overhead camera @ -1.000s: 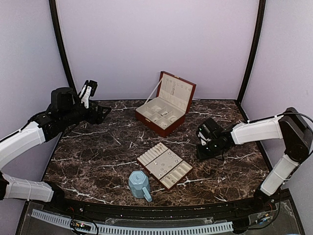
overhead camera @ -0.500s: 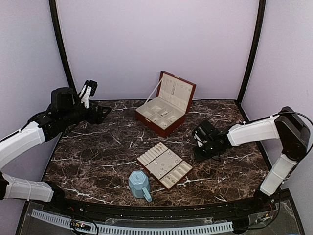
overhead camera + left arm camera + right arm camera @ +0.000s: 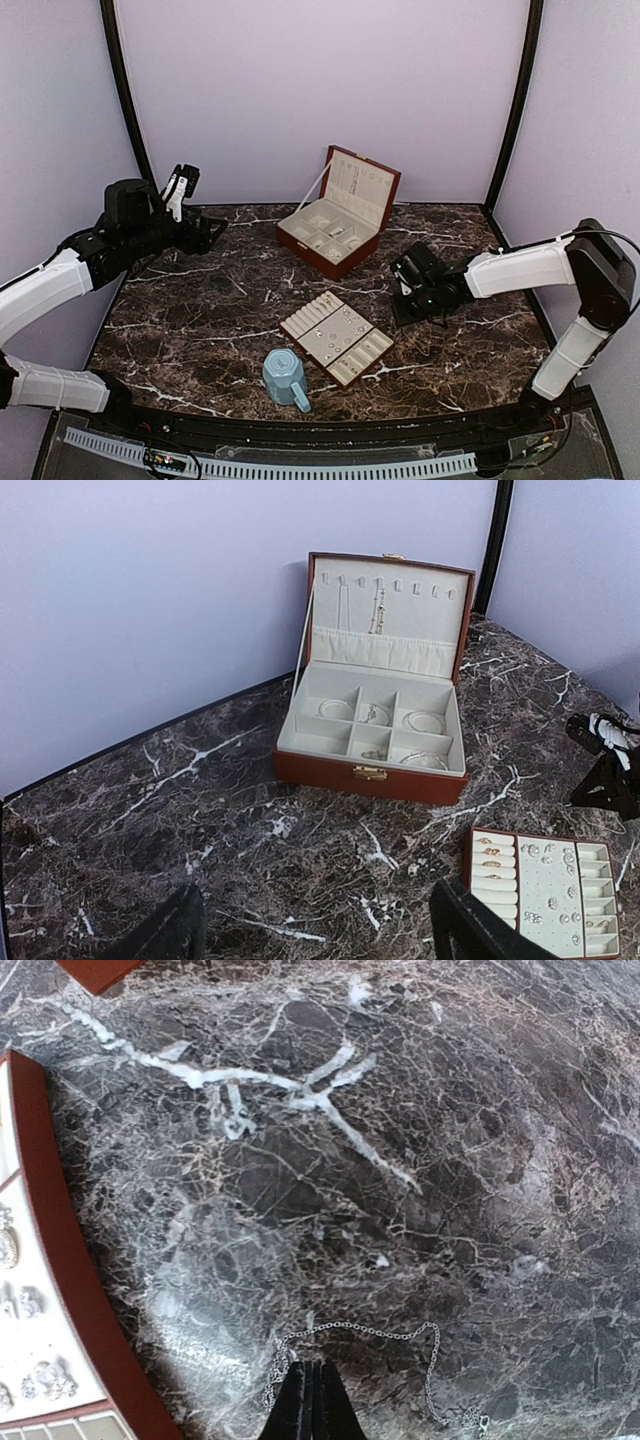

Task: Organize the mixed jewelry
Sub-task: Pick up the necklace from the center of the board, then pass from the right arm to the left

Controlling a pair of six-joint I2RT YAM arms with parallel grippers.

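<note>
Right gripper (image 3: 310, 1388) pressed together on marble surface (image 3: 480, 1140), thin silver chain (image 3: 360, 1330) at its tips; hold unclear. Ring tray (image 3: 62, 1260) edge just left, open marble beyond. Left gripper (image 3: 315, 925) apart, raised.

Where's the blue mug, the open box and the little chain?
blue mug (image 3: 283, 372), top view, on its side wall.
open jewelry box (image 3: 330, 770), left wrist view, on its brown front wall.
silver chain (image 3: 370, 1331), right wrist view, on its upper stretch of links.
</note>
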